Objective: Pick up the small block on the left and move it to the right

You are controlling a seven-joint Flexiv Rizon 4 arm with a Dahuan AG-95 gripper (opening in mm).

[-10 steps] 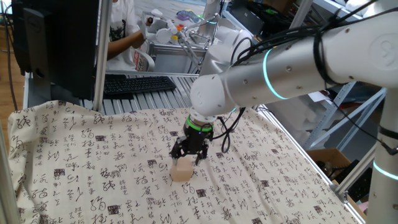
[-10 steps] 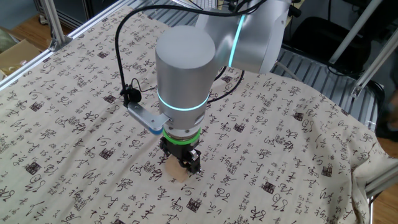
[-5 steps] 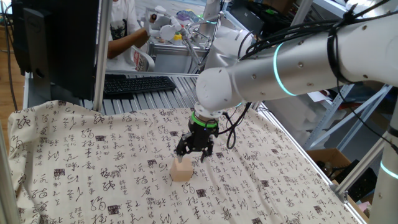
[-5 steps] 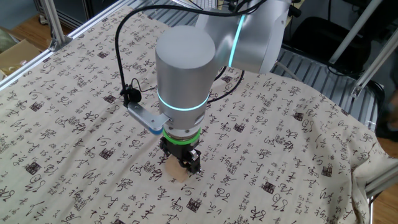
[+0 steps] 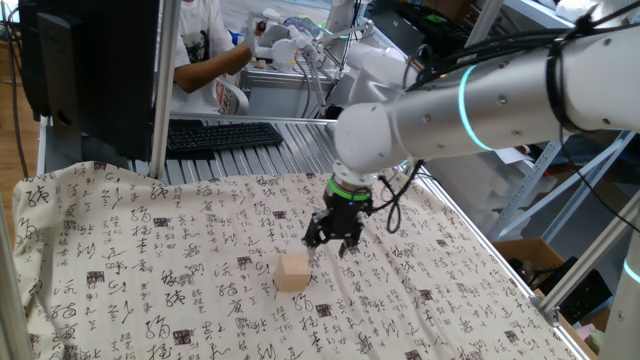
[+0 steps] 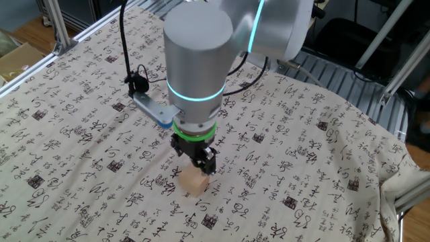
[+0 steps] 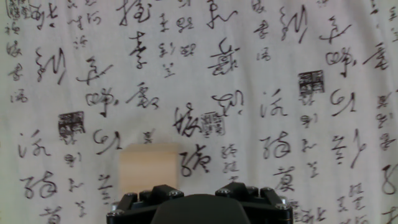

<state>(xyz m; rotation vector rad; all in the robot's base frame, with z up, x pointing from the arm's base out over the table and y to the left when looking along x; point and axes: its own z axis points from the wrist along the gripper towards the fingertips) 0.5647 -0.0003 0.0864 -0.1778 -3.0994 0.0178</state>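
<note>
We see the small tan wooden cube resting on the calligraphy-print cloth covering the table, released; our black two-finger tool hangs just above, empty, fingers wide open. Placement looks done.

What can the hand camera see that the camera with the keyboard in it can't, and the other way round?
Only the hand view shows the small light tan wooden cube from straight above, close among the inked characters. Only the fixed view shows the silver robot arm, the black keyboard and a person at the back. Both show the cube lying free on the calligraphy-printed cloth, beside the black end effector.
</note>
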